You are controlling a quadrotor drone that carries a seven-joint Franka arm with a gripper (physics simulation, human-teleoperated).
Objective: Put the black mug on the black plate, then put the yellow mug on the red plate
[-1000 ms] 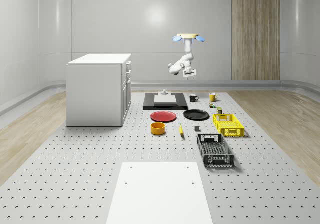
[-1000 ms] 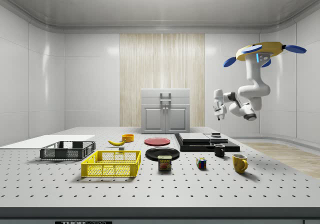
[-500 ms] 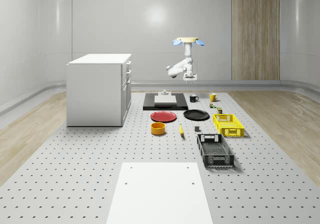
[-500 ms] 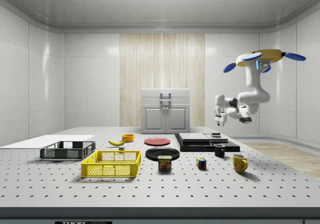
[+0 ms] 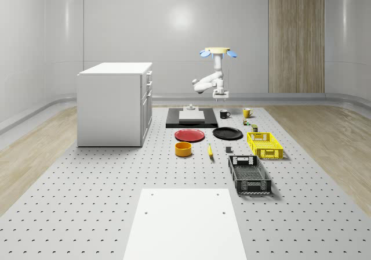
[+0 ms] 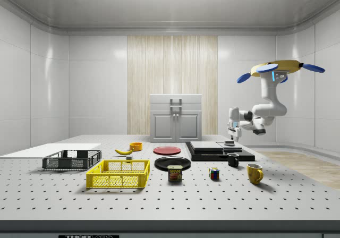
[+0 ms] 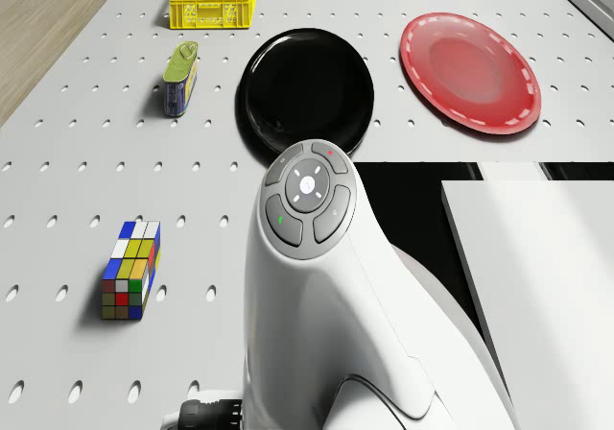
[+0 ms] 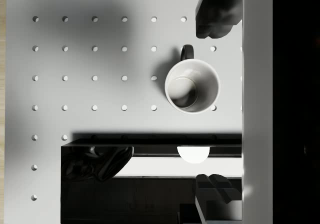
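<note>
Drone (image 5: pixel 218 51) hovers over the counter's (image 5: pixel 87 202) far end in the whole-scene view, above the black slab (image 5: pixel 174 122) and the mugs. The arm folds down and forward, and the gripper (image 6: pixel 232 141) hangs straight above the black mug (image 6: pixel 233 160) with clear air between them.

Fingers (image 8: pixel 216 14) are apart. In the wrist view one sits on each side of the mug's line, touching nothing.

Black mug: upright on bare counter, just beside the slab's edge and not touching it. That edge is your tight side; the wrist view shows the slab running right along the mug. The handle points away from the slab edge, not into it.

Yellow mug (image 6: pixel 255 173) — upright, near the black mug but apart from it, closer to the counter's edge on the side view's right. Open counter lies around it.

Black plate (image 5: pixel 227 133) and red plate (image 5: pixel 190 135) lie side by side, just in front of the slab towards the counter's middle, both bare. The black plate is on the mug side and the red plate is nearer the white cabinet (image 5: pixel 116 103).

Clutter beside the black plate: a Rubik's cube (image 7: pixel 131 270) and a tin (image 7: pixel 179 80), with the yellow crate (image 5: pixel 265 144) past them. The cube and tin stand off the plate's rim — there is free counter between the cube and the plate.
</note>
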